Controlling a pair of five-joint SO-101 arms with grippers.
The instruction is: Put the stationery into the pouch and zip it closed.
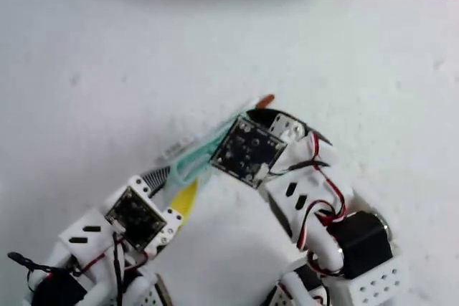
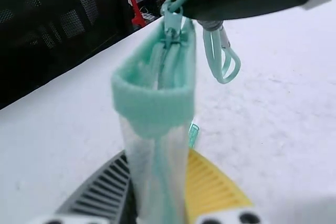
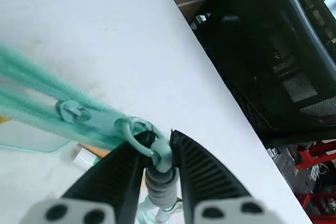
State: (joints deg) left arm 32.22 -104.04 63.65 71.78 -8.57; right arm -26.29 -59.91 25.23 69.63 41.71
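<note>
**Status.** The pouch (image 1: pixel 199 152) spans between both arms, low over the tabletop (image 1: pixel 107 48); you cannot tell whether it touches the surface. The left pincer (image 2: pixel 157 184) is clamped on the pouch's clear end, with one grey jaw and one yellow jaw pressed against its walls. The right pincer (image 3: pixel 159 139) is closed to a narrow gap on the mint pull ring (image 3: pixel 152 149), which links to the slider (image 3: pixel 71 111).

**Hazards.**

1. Ring escape. The ring sits close to the jaw tips. If you pull off the line of the zip, the ring is likely to twist and slip out.
2. Pouch slip. The left jaws grip a smooth, clear wall. If the slider binds, the pull load may drag the whole pouch through the jaws instead of moving the slider.
3. Jam. An orange-tipped item (image 1: pixel 265 99) shows just beyond the right arm, near the pouch's end. You cannot tell whether it lies fully inside. If it crosses the teeth, expect the slider to stall.
4. Snag. A loose mint loop (image 2: pixel 223 61) dangles beside the ring and may catch on the jaws.
</note>
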